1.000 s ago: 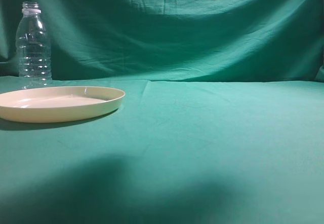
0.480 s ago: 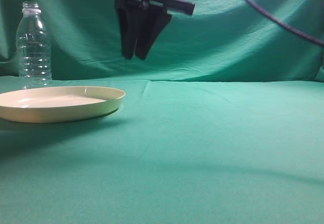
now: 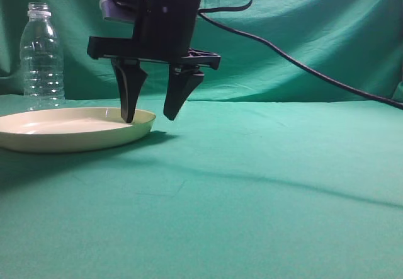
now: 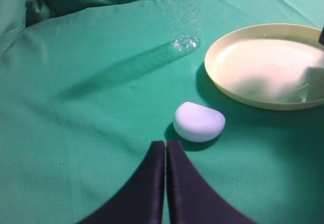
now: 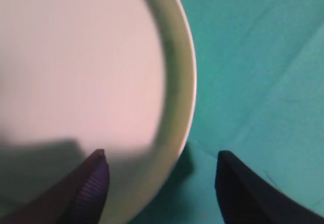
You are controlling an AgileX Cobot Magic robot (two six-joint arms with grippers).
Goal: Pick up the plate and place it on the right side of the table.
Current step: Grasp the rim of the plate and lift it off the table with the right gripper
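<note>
The cream plate (image 3: 69,128) lies flat on the teal table (image 3: 264,184) at the left. My right gripper (image 3: 148,118) is open and straddles the plate's right rim, one finger over the plate, the other outside it. The right wrist view shows the plate's rim (image 5: 179,82) between the spread fingers of this gripper (image 5: 162,176). My left gripper (image 4: 165,148) is shut and empty, low over the cloth, apart from the plate (image 4: 268,64). It does not show in the exterior view.
A clear plastic bottle (image 3: 41,55) stands behind the plate, seen also in the left wrist view (image 4: 182,16). A small white rounded object (image 4: 199,121) lies on the cloth just ahead of my left gripper. A black cable (image 3: 302,65) trails right from the arm.
My right arm came down from the top of the view and leftward to the plate's right rim, and its fingers spread open. The plate and bottle have not moved.
</note>
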